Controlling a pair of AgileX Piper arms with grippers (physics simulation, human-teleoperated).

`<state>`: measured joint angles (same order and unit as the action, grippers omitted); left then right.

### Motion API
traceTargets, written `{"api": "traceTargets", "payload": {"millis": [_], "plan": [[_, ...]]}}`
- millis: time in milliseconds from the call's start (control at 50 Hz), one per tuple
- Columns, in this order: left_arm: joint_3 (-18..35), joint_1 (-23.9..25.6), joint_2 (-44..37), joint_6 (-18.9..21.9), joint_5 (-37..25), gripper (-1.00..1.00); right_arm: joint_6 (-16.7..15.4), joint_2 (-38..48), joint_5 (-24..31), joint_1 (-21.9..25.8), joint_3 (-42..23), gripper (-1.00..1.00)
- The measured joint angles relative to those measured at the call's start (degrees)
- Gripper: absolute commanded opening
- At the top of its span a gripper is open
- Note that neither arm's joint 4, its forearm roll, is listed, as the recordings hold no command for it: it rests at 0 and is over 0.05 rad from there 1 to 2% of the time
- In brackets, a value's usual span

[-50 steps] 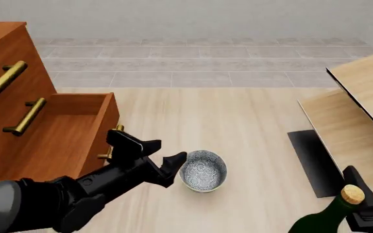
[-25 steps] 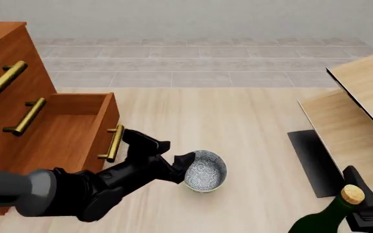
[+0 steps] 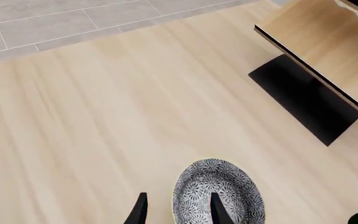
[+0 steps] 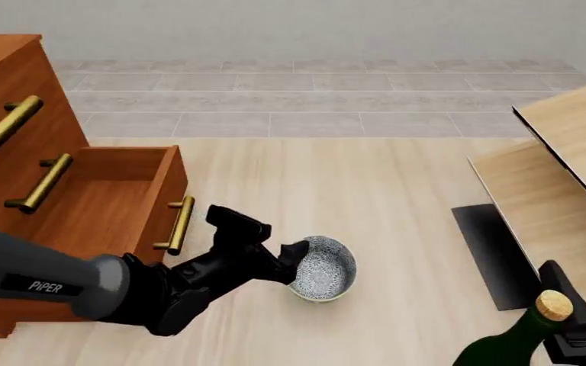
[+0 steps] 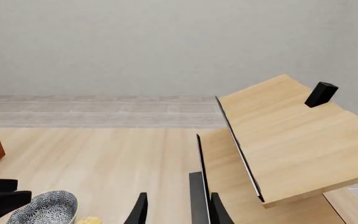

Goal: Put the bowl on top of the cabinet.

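Observation:
The bowl (image 4: pixel 323 268) sits upright on the pale wood surface, speckled grey-white inside, just right of the cabinet's (image 4: pixel 18 175) open lower drawer (image 4: pixel 100 210). My left gripper (image 4: pixel 272 240) is down at the bowl's left rim. In the left wrist view the bowl (image 3: pixel 223 198) has one finger inside it and one outside, so the left gripper (image 3: pixel 177 197) stands open astride the rim. My right gripper (image 5: pixel 177 210) is open and holds nothing; it sits low at the front right (image 4: pixel 576 320).
A dark green bottle (image 4: pixel 512 345) with a cork stands at the bottom right, in front of the right gripper. Pale light-wood furniture (image 4: pixel 568 175) with a black panel (image 4: pixel 491 255) fills the right side. The cabinet has brass handles (image 4: pixel 8 124).
My left arm has dropped lower and reached forward, bringing its fingers from beside the bowl to astride its left rim. The bowl, the bottle and the right arm have stayed put.

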<state>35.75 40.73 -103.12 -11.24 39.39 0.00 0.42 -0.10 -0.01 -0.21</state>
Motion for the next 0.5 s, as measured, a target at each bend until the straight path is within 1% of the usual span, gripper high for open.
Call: {"api": "traceTargets", "payload": {"millis": [500], "plan": [[1.63,-0.45,-4.25,0.54,0.67,1.00,0.00,0.00,0.00,0.00,0.00,1.00]]}}
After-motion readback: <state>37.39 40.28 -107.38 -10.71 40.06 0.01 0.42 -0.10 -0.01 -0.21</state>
